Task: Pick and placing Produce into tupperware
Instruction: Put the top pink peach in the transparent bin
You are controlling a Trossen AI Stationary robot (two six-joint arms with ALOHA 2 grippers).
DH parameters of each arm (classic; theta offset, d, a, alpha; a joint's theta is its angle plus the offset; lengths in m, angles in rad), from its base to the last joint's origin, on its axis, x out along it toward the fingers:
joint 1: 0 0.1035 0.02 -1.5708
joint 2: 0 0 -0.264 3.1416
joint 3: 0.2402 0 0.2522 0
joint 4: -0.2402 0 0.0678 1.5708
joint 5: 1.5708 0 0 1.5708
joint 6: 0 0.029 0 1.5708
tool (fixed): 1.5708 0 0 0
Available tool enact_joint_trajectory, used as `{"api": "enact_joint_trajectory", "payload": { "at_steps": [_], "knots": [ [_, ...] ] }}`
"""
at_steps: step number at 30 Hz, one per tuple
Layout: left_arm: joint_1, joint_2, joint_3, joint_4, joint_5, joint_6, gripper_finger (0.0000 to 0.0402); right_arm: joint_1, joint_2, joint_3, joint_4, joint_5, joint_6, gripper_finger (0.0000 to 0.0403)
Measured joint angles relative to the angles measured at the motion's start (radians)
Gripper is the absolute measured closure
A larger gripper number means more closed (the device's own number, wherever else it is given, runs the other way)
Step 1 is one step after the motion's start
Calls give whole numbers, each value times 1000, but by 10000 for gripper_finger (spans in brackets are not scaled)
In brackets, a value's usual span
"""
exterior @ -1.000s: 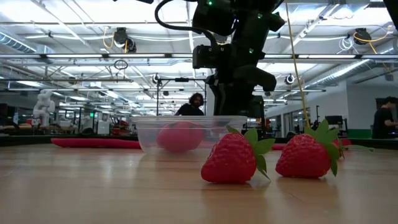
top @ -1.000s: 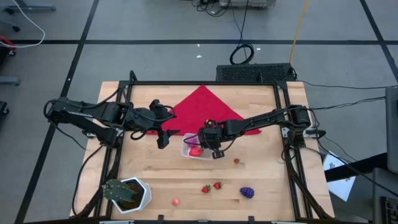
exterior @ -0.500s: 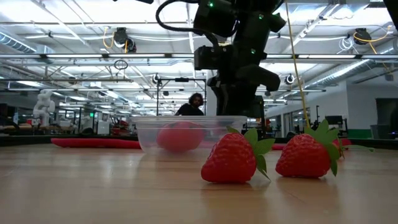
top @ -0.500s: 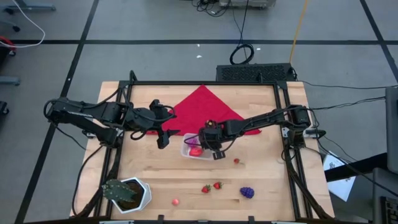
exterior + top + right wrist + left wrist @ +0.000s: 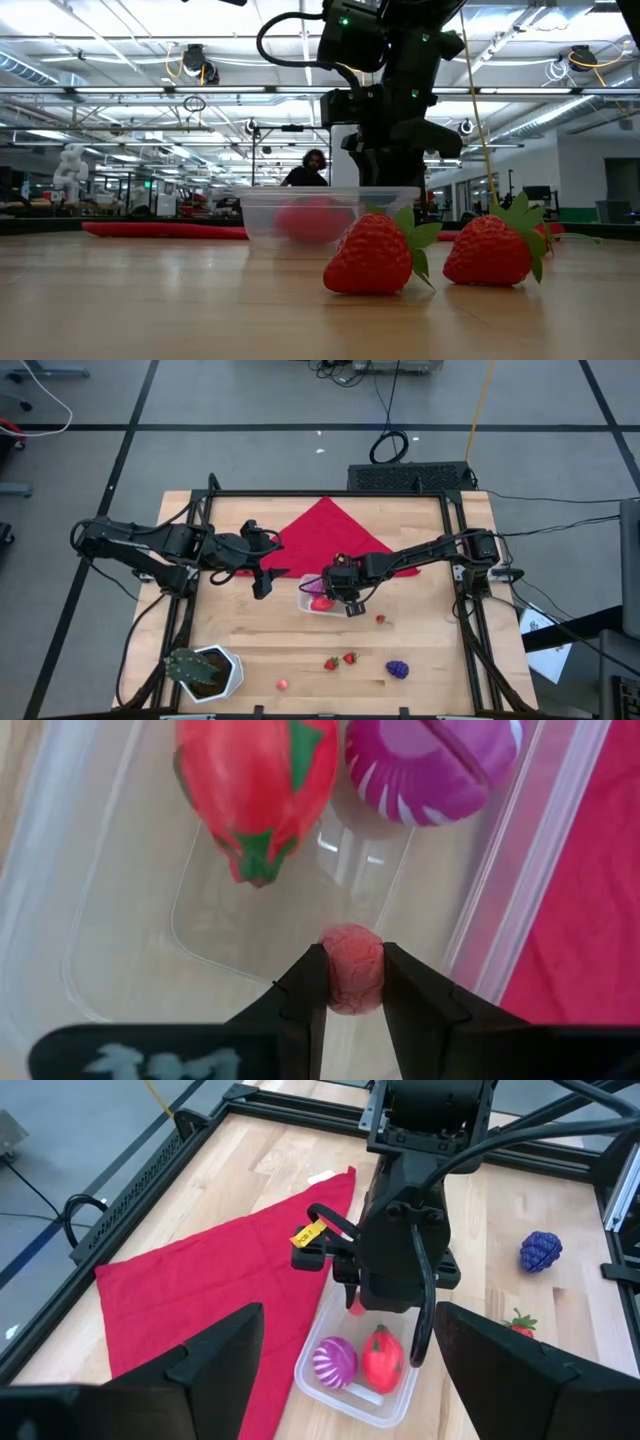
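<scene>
Since a second before, the clear tub [image 5: 318, 603] had slid a little toward the right side of the tabletop [image 5: 420, 655], and the right claw [image 5: 343, 596] above it had shifted the same way; the left arm had not moved. The right claw [image 5: 349, 982] hung just over the tub's open top, its two fingers [image 5: 305, 992] clamped on a small pinkish-red ball [image 5: 351, 970]. Inside the tub [image 5: 120, 960] lay a red strawberry-like fruit [image 5: 258, 782] with green leaves and a round purple-and-white striped piece [image 5: 432, 762], side by side. The tub sat at the edge of the red cloth [image 5: 325, 530], near the middle of the tabletop. The left claw [image 5: 264, 573] waited high above the table, to the left of the tub, fingers [image 5: 215, 1350] spread apart and holding nothing. Nearer the front edge lay two strawberries [image 5: 340, 660] close together, a purple grape bunch [image 5: 397, 669] to their right, a small red ball [image 5: 283, 684] to their left, and one more strawberry [image 5: 380, 619] near the tub. A potted green plant [image 5: 203, 670] stood at the front left corner.
</scene>
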Motion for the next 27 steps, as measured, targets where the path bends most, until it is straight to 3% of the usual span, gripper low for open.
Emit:
{"api": "enact_joint_trajectory", "payload": {
  "at_steps": [27],
  "knots": [
    [0, 0, 0, 0, 0, 0, 105, -26, 0, 0, 18, 0, -39, 330]
  ]
}}
